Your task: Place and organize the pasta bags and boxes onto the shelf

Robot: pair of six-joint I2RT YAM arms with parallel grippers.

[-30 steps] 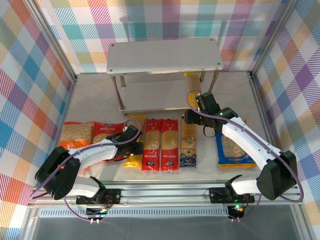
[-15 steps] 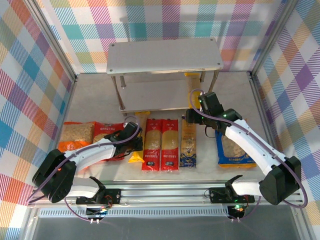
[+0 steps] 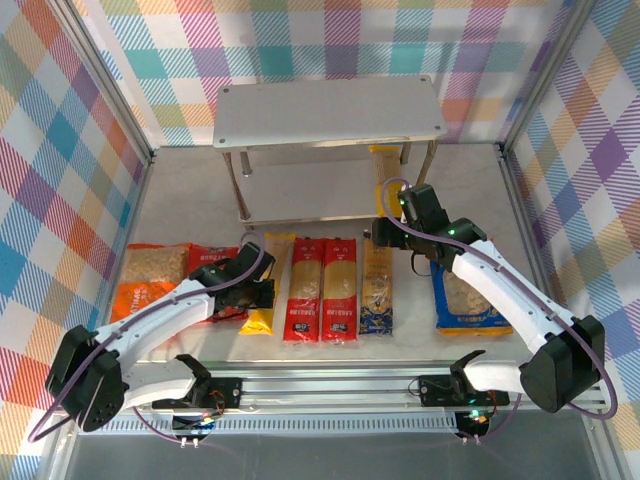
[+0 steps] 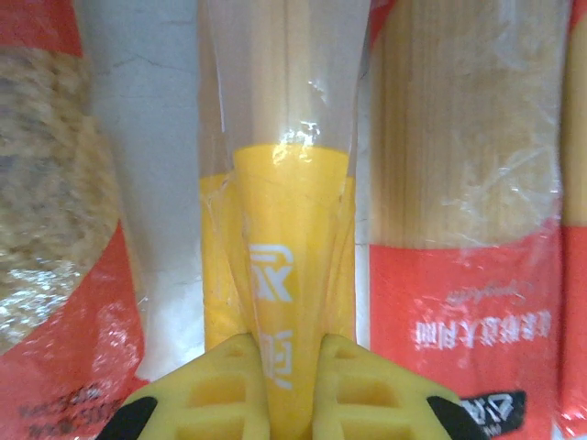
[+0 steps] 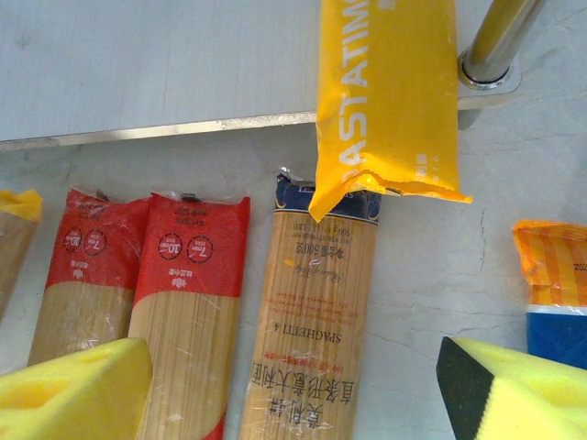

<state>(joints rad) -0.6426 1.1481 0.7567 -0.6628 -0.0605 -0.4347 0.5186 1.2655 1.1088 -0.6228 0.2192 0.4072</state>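
Note:
My left gripper [image 3: 258, 292] [image 4: 292, 390] is shut on the near part of a yellow spaghetti pack [image 3: 259, 320] [image 4: 289, 275], pinching its wrapper into a fold above the table. To its right lie two red packs [image 3: 305, 290] [image 3: 338, 290] and a dark blue pack [image 3: 377, 290] [image 5: 316, 312]. A second yellow pack [image 3: 385, 160] [image 5: 385, 101] rests on the shelf's lower board [image 3: 300, 190], its near end overhanging. My right gripper [image 3: 398, 228] [image 5: 293, 394] hangs open above the dark blue pack's far end, holding nothing. Orange bag [image 3: 150, 275], red bag [image 3: 212, 262] and blue bag [image 3: 468, 300] lie on the table.
The shelf's top plate [image 3: 330, 110] is bare. A round shelf leg [image 5: 495, 41] stands just right of the shelved yellow pack. Checked walls close in the table on three sides. Bare tabletop lies between the shelf and the row of packs.
My left gripper has shut on the yellow pack and the left arm has risen, lifting the pack's near part. The right arm has barely moved, still open.

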